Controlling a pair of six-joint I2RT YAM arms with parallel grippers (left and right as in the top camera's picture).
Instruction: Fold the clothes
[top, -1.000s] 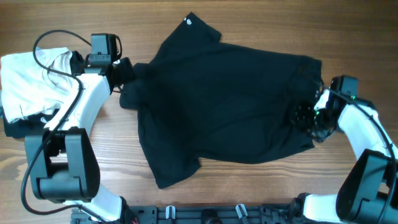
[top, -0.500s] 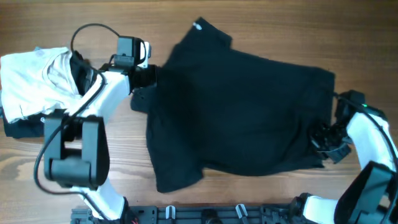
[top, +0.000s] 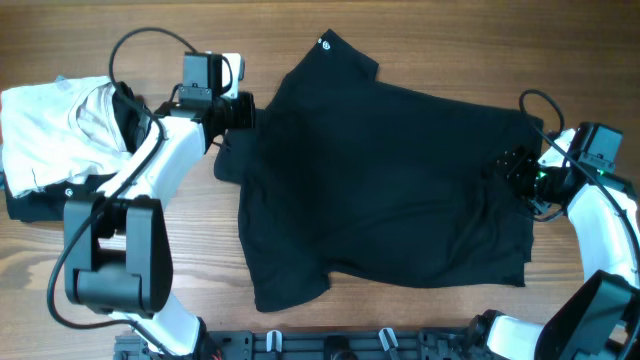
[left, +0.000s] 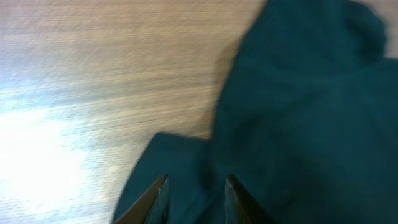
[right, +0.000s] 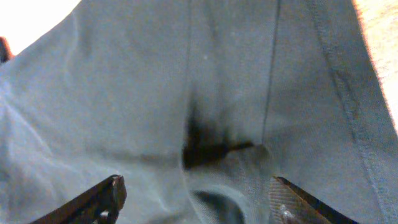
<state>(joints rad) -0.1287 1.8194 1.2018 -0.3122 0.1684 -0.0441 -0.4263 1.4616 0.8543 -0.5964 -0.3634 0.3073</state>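
while left fingers (left: 154, 205) hover part open over the one black t-shirt (top: 390, 190), right fingers (right: 106, 199) gape apart over it.

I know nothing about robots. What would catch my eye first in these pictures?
A big black T-shirt sprawls rumpled across the middle of the wooden table. The left hand hovers over its left edge, while the right hand stands open over its right edge. A folded white garment sits at the far left.
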